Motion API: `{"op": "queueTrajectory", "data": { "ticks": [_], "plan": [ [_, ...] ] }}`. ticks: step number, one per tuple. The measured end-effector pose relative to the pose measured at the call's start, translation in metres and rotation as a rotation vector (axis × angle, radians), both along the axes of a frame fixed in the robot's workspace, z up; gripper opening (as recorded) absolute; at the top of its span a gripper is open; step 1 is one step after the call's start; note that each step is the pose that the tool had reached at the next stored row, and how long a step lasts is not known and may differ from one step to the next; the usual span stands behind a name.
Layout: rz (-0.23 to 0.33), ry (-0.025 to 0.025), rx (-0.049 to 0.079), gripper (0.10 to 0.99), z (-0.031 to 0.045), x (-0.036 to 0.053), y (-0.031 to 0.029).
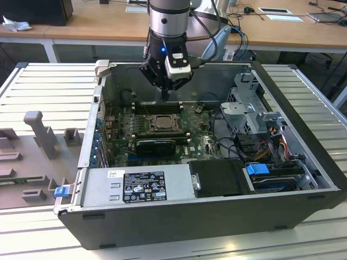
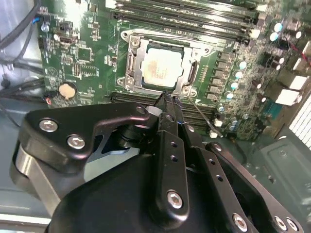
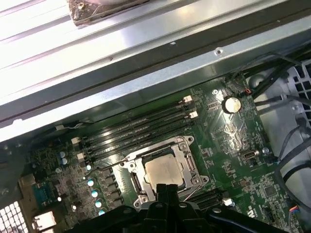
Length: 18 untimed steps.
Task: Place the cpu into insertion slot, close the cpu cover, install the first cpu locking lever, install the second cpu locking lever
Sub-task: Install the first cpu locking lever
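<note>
Installation of a processor in an open tower case, read from the arm outward. Nearest, the black two-fingered metal gripper (image 2: 166, 97) hangs tip-down over the green motherboard (image 2: 82, 63). Its fingers are pressed together with no gap visible and nothing seen between them. The tips are at the socket edge that faces the nearer bank of black memory slots (image 2: 136, 97).

Just beside the tips, a thin bright wire locking lever (image 2: 200, 115) leaves a socket corner and slants out across that bank, apparently unlatched. Next comes the cpu cover (image 2: 135, 60), a square silver-grey metal frame plate with a central window, lying flat on the socket. Through its window shows the cpu (image 2: 158, 65), a thin square chip with a pale cream-silver top, seated level mid-board between the two memory banks. Beyond, in the exterior view, stands the grey steel case wall (image 1: 217, 80).

Judged step: latching a lever, though which of the two cannot be told. To do it well, the closed tips should bear on the wire itself, never on cover or chip. The push should go down, then sideways under the retaining hook, and slowly, since spring wire may slip off smooth tips. The cover should remain flat at that corner.
</note>
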<state>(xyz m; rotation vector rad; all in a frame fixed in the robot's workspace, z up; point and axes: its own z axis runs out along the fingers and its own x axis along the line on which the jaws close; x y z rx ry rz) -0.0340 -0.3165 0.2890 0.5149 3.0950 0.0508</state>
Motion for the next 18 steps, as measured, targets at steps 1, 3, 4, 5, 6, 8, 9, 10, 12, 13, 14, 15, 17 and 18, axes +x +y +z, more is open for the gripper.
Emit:
{"op": "queueTrajectory", "data": {
  "ticks": [1, 3, 4, 5, 6, 8, 9, 10, 12, 13, 14, 15, 17, 18],
  "plan": [
    [0.021, 0.0, 0.0, 0.106, 0.0, 0.0, 0.0],
    [0.056, 0.0, 0.0, 0.106, 0.0, 0.0, 0.0],
    [0.075, 0.0, 0.0, 0.106, 0.0, 0.0, 0.0],
    [0.095, 0.0, 0.0, 0.106, 0.0, 0.0, 0.0],
    [0.114, 0.0, 0.0, 0.106, -0.0001, 0.0, 0.0],
    [0.181, 0.0, 0.0, 0.106, -0.0004, 0.0, 0.0],
    [0.2, 0.0, 0.0, 0.106, -0.0004, 0.0, 0.0],
    [0.217, 0.0, 0.0, 0.106, -0.0005, 0.0, 0.0],
    [0.257, 0.0, 0.0, 0.106, -0.0005, 0.0, 0.0],
    [0.272, -0.0001, 0.0, 0.106, -0.0006, -0.0005, 0.0],
    [0.278, -0.0002, 0.0, 0.106, -0.0007, -0.0016, 0.0],
    [0.281, -0.0002, 0.0, 0.106, -0.0007, -0.0055, 0.0],
    [0.286, -0.0001, 0.0, 0.106, -0.0011, -0.0138, 0.0],
    [0.289, -0.0001, 0.0, 0.106, -0.0013, -0.0157, 0.0]
  ]
}}
